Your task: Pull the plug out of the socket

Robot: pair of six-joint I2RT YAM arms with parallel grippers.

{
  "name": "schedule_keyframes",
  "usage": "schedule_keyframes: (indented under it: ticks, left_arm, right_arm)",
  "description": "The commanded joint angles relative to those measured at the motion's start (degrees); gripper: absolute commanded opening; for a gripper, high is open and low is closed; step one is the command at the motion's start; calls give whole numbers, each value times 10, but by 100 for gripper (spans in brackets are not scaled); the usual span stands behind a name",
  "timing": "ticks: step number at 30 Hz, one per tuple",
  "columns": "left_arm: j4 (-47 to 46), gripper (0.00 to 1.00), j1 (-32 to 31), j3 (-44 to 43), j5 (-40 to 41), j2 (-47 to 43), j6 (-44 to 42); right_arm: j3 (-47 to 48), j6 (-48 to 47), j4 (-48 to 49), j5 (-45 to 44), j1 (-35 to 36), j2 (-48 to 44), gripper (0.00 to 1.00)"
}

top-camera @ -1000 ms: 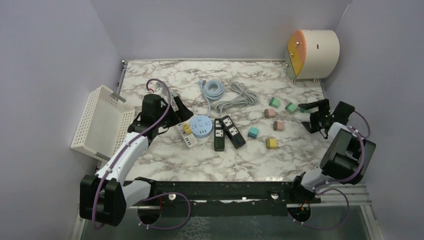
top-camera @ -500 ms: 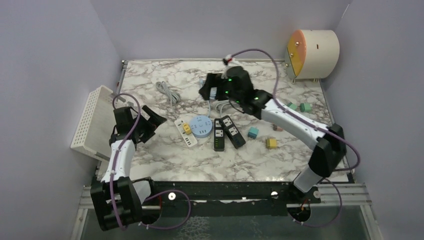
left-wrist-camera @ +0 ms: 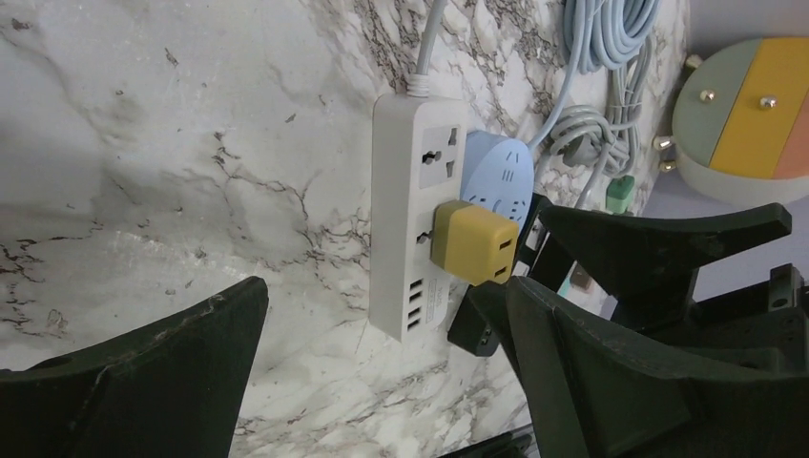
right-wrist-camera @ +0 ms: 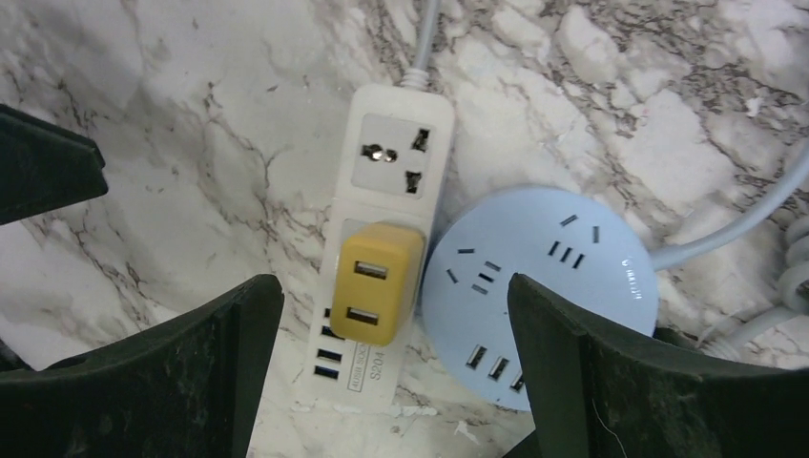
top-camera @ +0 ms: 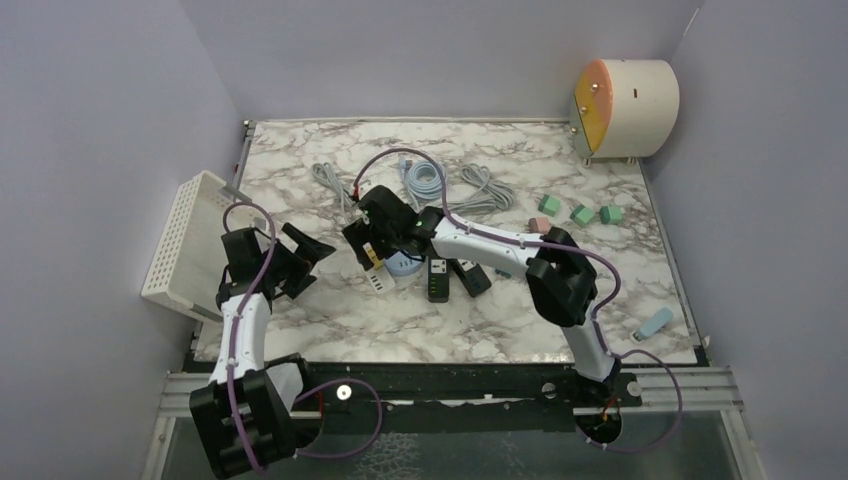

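Note:
A yellow plug [right-wrist-camera: 382, 281] sits in the lower socket of a white power strip [right-wrist-camera: 396, 153] that lies flat on the marble table. My right gripper [right-wrist-camera: 396, 372] is open and hovers over the strip, with the plug between its spread fingers and touching neither. From above it [top-camera: 365, 240] covers most of the strip [top-camera: 382, 282]. My left gripper [left-wrist-camera: 382, 363] is open and empty, just left of the strip [left-wrist-camera: 415, 219] and the plug [left-wrist-camera: 474, 242]. In the top view the left gripper [top-camera: 300, 250] is low over the table.
A round light-blue socket [right-wrist-camera: 539, 286] touches the strip's right side. Two black power strips [top-camera: 438, 278] lie beside it. Coiled cables [top-camera: 480, 190] lie behind. A white basket [top-camera: 190, 240] hangs at the left edge. Coloured blocks [top-camera: 575, 213] and a drum [top-camera: 625, 105] are at the right.
My right arm has swung from the cables at the back forward and left to over the white strip. My left gripper has shifted only slightly.

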State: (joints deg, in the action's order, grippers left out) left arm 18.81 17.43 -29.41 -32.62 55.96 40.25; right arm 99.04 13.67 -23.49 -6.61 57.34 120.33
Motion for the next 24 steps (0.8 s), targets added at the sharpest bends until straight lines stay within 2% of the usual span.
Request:
schedule_keyframes:
  ticks: [1, 6, 9, 10, 11, 13, 14, 15, 19, 24]
  left_arm:
    - [9, 99, 17, 6, -31, -11, -5]
    - [12, 99, 21, 10, -36, -12, -7]
    - [10, 99, 21, 15, -44, -16, -12]
    - [10, 99, 21, 15, -46, -18, -17]
    - [10, 99, 20, 14, -49, -21, -21]
    - [10, 99, 18, 14, -58, -24, -26]
    - [10, 99, 16, 15, -64, -24, -27]
    - [9, 99, 13, 15, -69, -25, -28]
    - [-5, 99, -22, 12, -77, -42, -38]
    - [-19, 99, -128, 11, -26, -37, -25]
  right_arm:
    - [8, -8, -14, 17, 12, 23, 91]
    - [5, -7, -13, 23, 15, 43, 85]
    - [11, -3, -11, 22, 15, 58, 75]
    - [15, -1, -12, 22, 15, 65, 66]
    - [20, 2, -13, 22, 15, 70, 54]
    - [25, 14, -12, 16, 15, 73, 20]
    - [24, 16, -6, 16, 14, 72, 6]
    - [25, 19, -3, 18, 15, 69, 2]
    - [19, 44, 26, 71, -3, 48, 1]
    - [4, 97, 57, 142, -35, 16, 1]
